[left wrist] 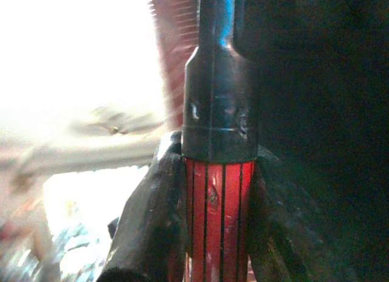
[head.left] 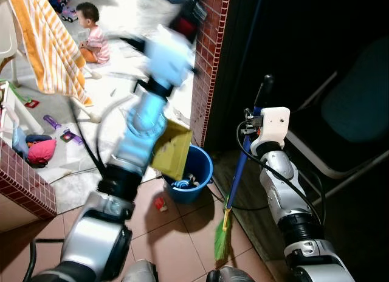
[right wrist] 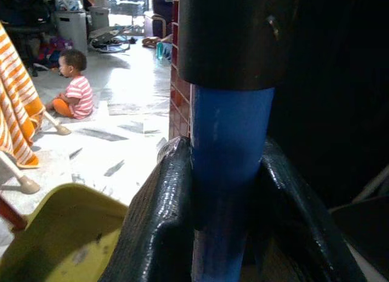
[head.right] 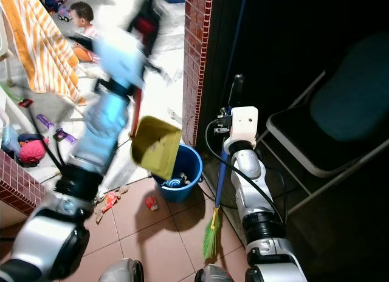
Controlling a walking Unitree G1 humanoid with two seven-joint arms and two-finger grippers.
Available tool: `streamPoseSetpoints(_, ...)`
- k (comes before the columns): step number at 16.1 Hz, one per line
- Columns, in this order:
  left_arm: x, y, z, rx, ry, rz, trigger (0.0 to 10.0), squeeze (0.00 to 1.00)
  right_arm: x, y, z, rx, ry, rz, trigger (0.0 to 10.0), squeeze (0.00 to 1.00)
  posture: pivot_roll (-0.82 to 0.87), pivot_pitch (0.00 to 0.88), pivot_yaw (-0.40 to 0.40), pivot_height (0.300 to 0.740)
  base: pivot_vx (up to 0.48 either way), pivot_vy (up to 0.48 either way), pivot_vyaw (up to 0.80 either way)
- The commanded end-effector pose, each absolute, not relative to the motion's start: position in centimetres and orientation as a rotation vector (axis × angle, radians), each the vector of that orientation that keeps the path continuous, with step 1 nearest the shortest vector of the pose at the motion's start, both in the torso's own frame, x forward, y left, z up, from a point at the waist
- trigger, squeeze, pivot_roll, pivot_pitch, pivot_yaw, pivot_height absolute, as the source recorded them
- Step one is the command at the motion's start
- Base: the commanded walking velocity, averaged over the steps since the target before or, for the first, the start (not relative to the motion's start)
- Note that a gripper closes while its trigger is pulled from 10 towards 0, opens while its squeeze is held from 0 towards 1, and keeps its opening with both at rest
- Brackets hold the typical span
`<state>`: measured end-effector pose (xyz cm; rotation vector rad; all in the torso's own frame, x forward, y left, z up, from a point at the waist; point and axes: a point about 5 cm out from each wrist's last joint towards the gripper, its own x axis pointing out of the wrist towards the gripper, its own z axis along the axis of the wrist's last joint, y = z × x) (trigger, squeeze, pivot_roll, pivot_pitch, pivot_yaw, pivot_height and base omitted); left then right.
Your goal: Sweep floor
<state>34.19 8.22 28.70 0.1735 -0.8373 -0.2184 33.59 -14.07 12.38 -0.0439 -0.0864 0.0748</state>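
My left gripper [left wrist: 216, 203] is raised high and shut on the red handle [left wrist: 219, 221] of a yellow dustpan [head.left: 173, 149]. The dustpan hangs tilted over a blue bucket [head.left: 196, 172] that has some rubbish inside. The arm is blurred in the eye views. My right gripper [right wrist: 222, 191] is shut on the blue handle [head.left: 241, 163] of a broom, just below its black cap. The broom's green bristles [head.left: 221, 239] rest on the tiled floor next to the bucket. A small red scrap [head.left: 160, 203] and other bits [head.right: 109, 200] lie on the tiles near the bucket.
A red brick pillar [head.left: 209, 57] rises behind the bucket, with a dark space and a folding chair [head.left: 346, 112] to its right. A person [head.left: 91, 36] sits on the bright floor beyond. An orange striped towel [head.left: 48, 45], toys [head.left: 39, 149] and a low brick wall [head.left: 21, 178] stand left.
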Motion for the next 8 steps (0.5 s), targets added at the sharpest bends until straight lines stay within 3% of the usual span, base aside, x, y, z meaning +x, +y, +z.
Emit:
streamPoseSetpoints(1, 33.8, 10.0, 32.1, 0.078, -0.939, -0.123, 10.0, 0.00, 34.0, -14.1, 13.5, -0.055, -0.136, 0.078, 10.0, 0.00, -0.07, 0.000, -0.074, 0.740, 0.000, 0.000, 0.00)
streamPoseSetpoints(8, 34.2, 16.1, 33.0, 0.109, -0.870, 0.133, 10.0, 0.00, 34.0, -13.9, 13.2, -0.043, -0.127, 0.085, 10.0, 0.00, -0.05, 0.000, -0.076, 0.740, 0.000, 0.000, 0.00)
